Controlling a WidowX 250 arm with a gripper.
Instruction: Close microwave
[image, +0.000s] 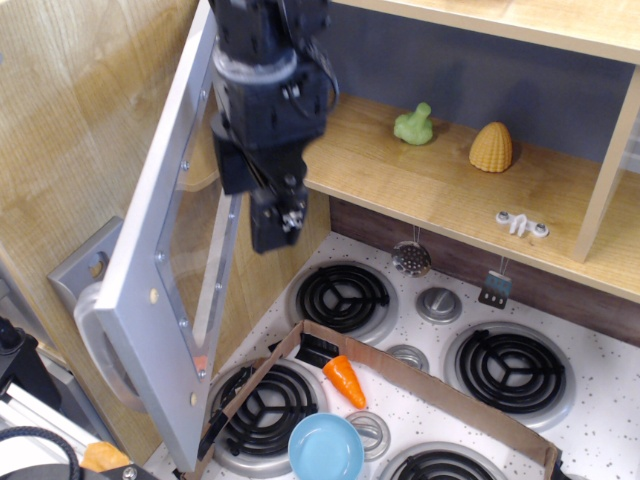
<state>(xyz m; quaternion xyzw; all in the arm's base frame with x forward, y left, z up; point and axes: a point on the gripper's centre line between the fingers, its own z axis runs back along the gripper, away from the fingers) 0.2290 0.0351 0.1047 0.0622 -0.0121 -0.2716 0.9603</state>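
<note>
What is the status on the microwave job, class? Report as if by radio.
Gripper empty, jaw state unclear, close by door's inner face. Microwave door wide open. Nothing seen blocking its swing.

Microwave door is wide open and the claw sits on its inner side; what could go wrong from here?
1. The claw is on the inner face of the door, so a push there would probably swing it wider rather than shut.
2. The arm fills the opening, so a closing door could trap it.
3. The green toy near the shelf's back might get knocked.
</note>
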